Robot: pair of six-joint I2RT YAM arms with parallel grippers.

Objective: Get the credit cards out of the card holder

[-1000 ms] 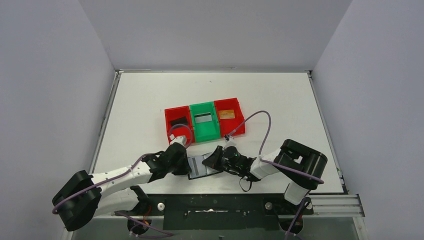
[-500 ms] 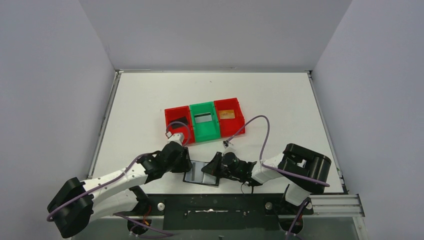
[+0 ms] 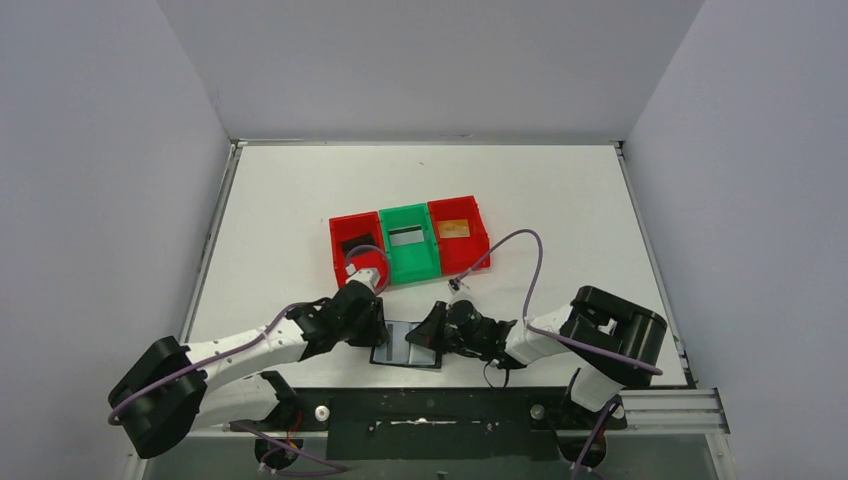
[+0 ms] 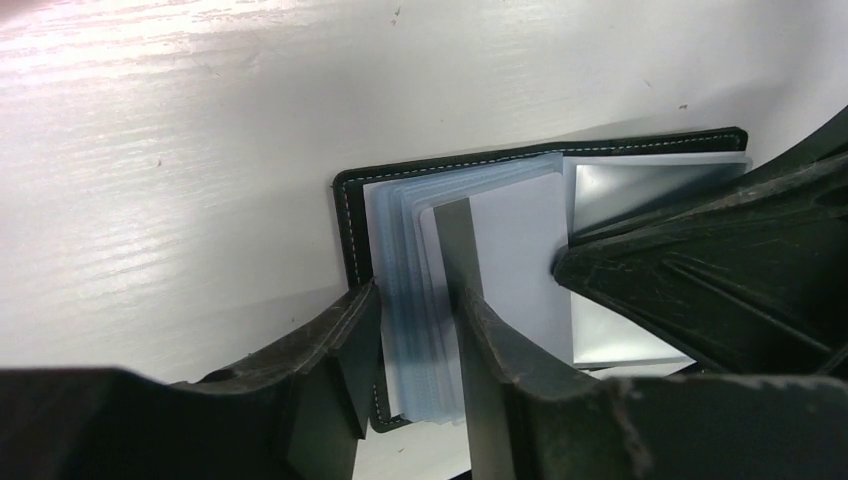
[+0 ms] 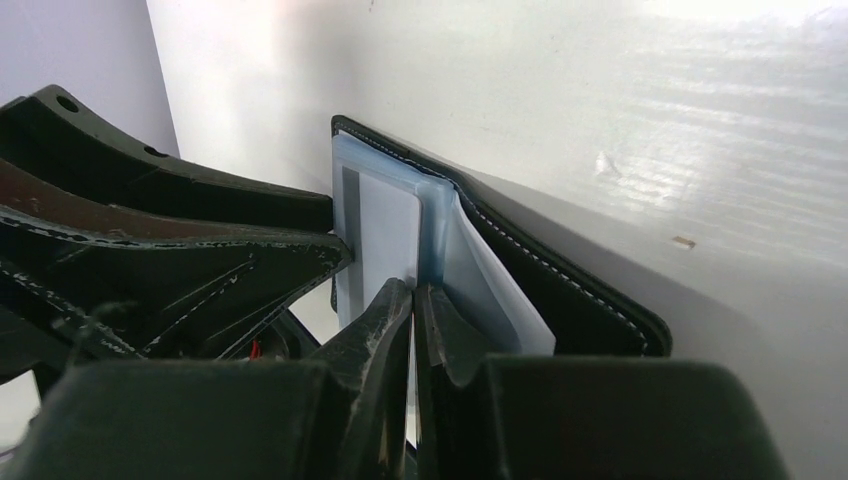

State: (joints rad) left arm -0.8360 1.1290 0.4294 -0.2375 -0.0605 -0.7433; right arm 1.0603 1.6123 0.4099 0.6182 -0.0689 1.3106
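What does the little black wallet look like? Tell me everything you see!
The small flat black card holder lies open near the front edge of the white table. It looks like leather, with pale stitching round its edge and clear blue-grey plastic sleeves fanned inside. The left gripper straddles some sleeves with open jaws; the right gripper, shut, pinches one.

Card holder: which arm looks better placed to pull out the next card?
Probably left: the left claw straddles the clear sleeves around the pale card; the right claw is shut, pressing on the card holder.
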